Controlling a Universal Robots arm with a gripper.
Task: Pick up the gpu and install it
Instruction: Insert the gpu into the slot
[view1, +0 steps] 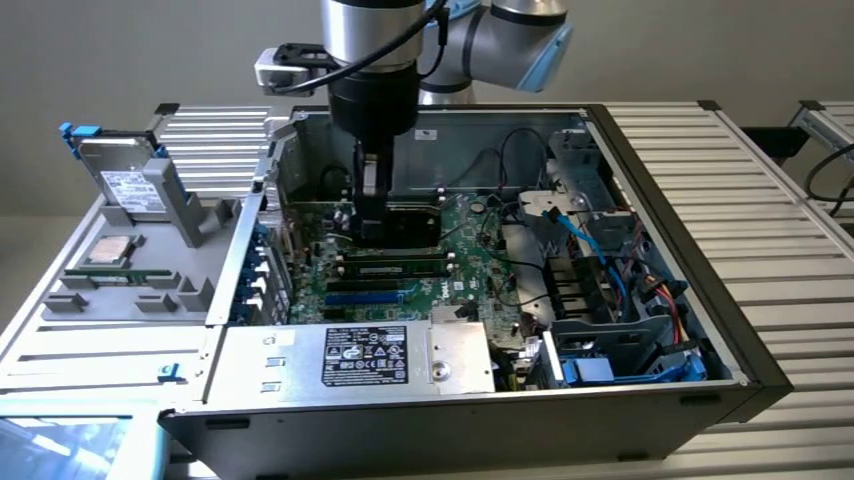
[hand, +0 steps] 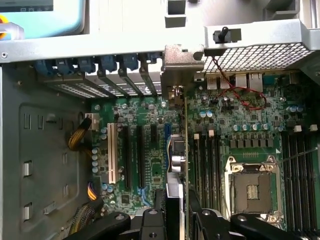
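The gpu (view1: 407, 228) is a green card with a black cooler block. It hangs upright inside the open computer case, low over the green motherboard (view1: 461, 270). My gripper (view1: 375, 212) reaches straight down into the case and is shut on the card. In the wrist view the gpu (hand: 176, 157) shows edge-on between my two black fingers (hand: 159, 210), with my gripper (hand: 176, 200) clamped on it. Its silver bracket (hand: 180, 57) points at the case's rear slot openings. The card hangs clear of the blue expansion slot (hand: 167, 137).
A power supply (view1: 360, 355) lies at the case's near edge. Blue and black cables (view1: 587, 245) and drive bays fill the exterior view's right. An open CPU socket (hand: 252, 187) sits beside the card. Outside the case, a grey drive with white label (view1: 134, 185) stands on a grey fixture.
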